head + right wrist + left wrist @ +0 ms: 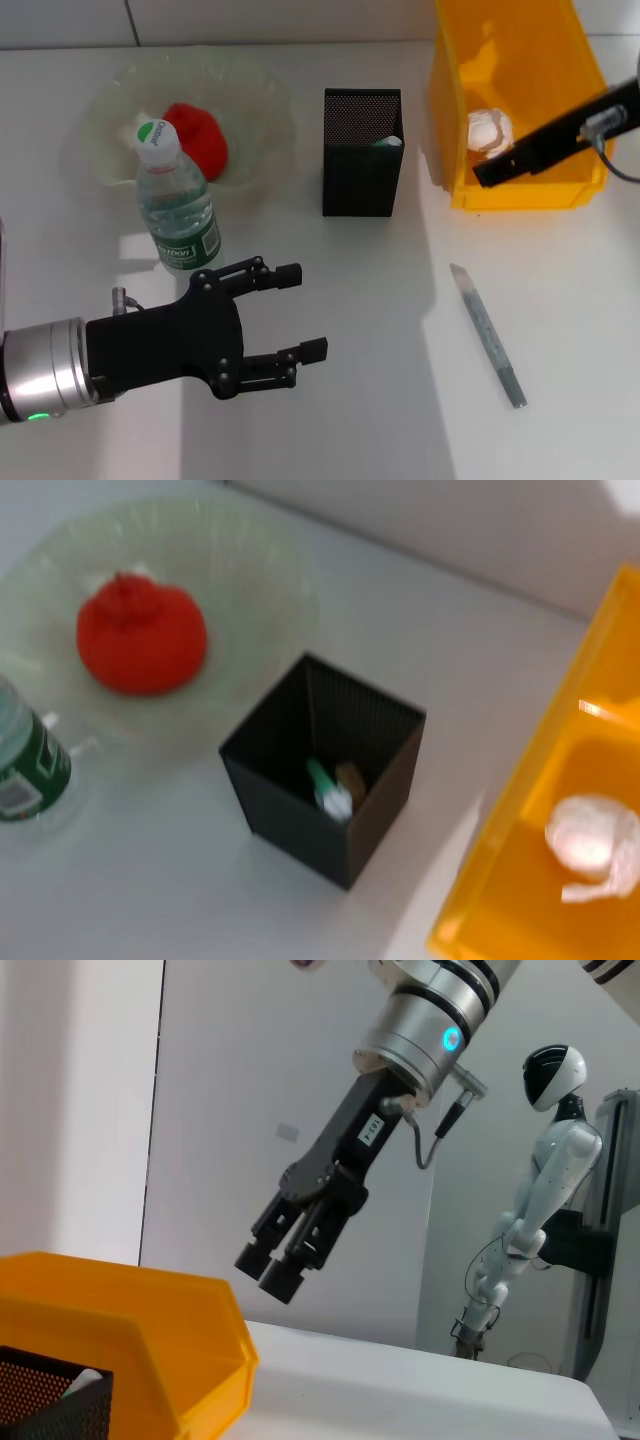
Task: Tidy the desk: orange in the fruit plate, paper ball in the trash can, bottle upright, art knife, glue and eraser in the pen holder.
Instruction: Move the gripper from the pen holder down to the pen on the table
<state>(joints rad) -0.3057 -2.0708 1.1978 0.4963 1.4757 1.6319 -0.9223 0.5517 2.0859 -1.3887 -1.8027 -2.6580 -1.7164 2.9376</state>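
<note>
The arms have different-coloured lights: a matte black left gripper (305, 312) with jointed linkage fingers and small screws, bolted to a brushed silver wrist with a green light. The right gripper (268, 1266) has blocky black fingertips, a white label, a grey cable looping off, and a blue light.

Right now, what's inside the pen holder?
The pen holder holds a green-and-white glue stick and a tan eraser beside it. The mesh walls hide the rest of its floor.
</note>
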